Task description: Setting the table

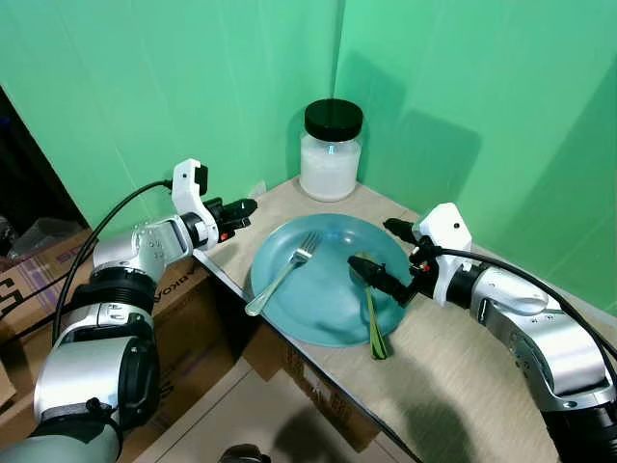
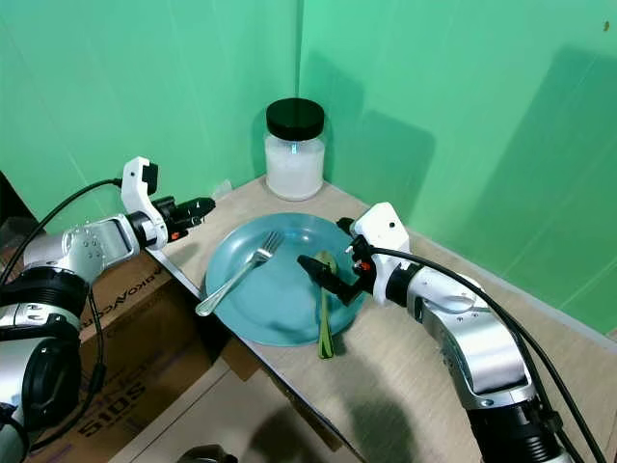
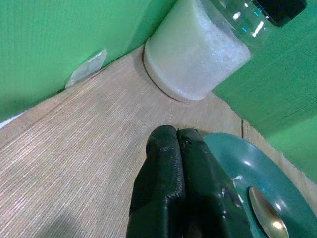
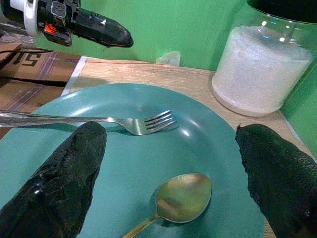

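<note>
A teal plate (image 1: 323, 299) lies on the wooden table (image 1: 463, 386), near its left edge. A silver fork (image 1: 284, 273) rests across the plate's left half, with its handle overhanging the rim. A gold-toned spoon (image 4: 181, 198) lies on the right half, its handle (image 1: 374, 323) reaching over the near rim. My right gripper (image 1: 369, 242) hovers open well above the plate's right side. My left gripper (image 1: 246, 207) is shut on nothing and hangs over the table's left corner, short of the plate. A jar (image 1: 331, 154) of white grains with a black lid stands behind the plate.
Green walls (image 1: 463, 96) close in the table at the back and right. Cardboard boxes (image 1: 183, 289) sit below the table's left edge. Bare tabletop stretches to the right of the plate.
</note>
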Robot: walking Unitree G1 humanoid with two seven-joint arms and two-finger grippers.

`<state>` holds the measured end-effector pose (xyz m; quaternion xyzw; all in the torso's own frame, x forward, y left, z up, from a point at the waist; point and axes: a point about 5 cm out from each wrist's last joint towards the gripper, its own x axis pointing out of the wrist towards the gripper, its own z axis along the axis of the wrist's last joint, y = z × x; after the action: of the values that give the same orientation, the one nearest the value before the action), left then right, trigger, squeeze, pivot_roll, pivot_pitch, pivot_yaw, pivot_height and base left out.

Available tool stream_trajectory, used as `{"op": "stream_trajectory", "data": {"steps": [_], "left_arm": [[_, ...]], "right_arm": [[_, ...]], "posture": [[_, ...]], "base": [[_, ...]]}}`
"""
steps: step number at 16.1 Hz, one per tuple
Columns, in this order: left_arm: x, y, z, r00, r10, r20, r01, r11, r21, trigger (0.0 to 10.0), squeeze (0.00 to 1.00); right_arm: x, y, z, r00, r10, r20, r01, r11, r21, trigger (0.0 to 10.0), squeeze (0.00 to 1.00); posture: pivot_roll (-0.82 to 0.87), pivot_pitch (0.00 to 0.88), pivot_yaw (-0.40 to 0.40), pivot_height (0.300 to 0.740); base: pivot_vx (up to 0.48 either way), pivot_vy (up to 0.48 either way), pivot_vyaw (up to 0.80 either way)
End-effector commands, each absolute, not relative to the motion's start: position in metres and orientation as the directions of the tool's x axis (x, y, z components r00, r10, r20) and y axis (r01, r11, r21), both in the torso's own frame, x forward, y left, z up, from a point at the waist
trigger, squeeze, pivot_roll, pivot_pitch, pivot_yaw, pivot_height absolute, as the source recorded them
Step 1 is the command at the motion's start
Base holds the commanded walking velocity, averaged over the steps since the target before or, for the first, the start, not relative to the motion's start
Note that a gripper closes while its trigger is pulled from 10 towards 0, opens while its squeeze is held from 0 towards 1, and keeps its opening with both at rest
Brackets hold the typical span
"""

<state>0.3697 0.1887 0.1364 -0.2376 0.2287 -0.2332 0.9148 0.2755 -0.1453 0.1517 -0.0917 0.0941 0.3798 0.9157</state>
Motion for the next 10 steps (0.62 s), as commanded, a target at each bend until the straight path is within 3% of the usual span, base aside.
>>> {"op": "stream_trajectory", "data": {"steps": [1, 2, 3, 6, 8, 10], "left_arm": [[0.370, 0.188, 0.140, 0.766, -0.544, -0.343, 0.343, 0.797, -0.498, 10.0, 0.00], [0.366, 0.189, 0.135, 0.734, -0.569, -0.370, 0.365, 0.791, -0.492, 10.0, 0.55], [0.361, 0.188, 0.131, 0.702, -0.595, -0.391, 0.389, 0.780, -0.490, 10.0, 1.00], [0.348, 0.191, 0.123, 0.636, -0.629, -0.447, 0.438, 0.771, -0.462, 10.0, 1.00], [0.341, 0.194, 0.122, 0.615, -0.654, -0.440, 0.453, 0.750, -0.482, 10.0, 1.00], [0.337, 0.192, 0.120, 0.603, -0.665, -0.440, 0.461, 0.741, -0.487, 10.0, 1.00]], "right_arm": [[0.277, -0.149, 0.157, 0.706, 0.673, -0.221, -0.704, 0.702, -0.113, 10.0, 0.00], [0.275, -0.150, 0.156, 0.700, 0.677, -0.226, -0.709, 0.697, -0.109, 10.0, 0.00], [0.274, -0.150, 0.155, 0.693, 0.682, -0.234, -0.716, 0.690, -0.108, 10.0, 0.00], [0.278, -0.155, 0.151, 0.727, 0.639, -0.252, -0.678, 0.727, -0.112, 10.0, 0.00], [0.291, -0.164, 0.144, 0.812, 0.521, -0.262, -0.560, 0.823, -0.100, 10.0, 0.00], [0.296, -0.165, 0.139, 0.840, 0.469, -0.271, -0.509, 0.856, -0.095, 10.0, 0.00]], "posture": [[0.12, 0.000, 0.019, 0.740], [0.12, 0.000, 0.019, 0.740], [0.13, 0.000, 0.018, 0.740], [0.13, 0.000, 0.014, 0.740], [0.14, 0.000, 0.013, 0.740], [0.14, 0.000, 0.009, 0.740]], "base": [[0.000, 0.000, 0.00], [0.000, 0.000, 0.00], [0.000, 0.000, 0.00], [0.000, 0.000, 0.00], [0.000, 0.000, 0.00], [0.000, 0.000, 0.00]]}}
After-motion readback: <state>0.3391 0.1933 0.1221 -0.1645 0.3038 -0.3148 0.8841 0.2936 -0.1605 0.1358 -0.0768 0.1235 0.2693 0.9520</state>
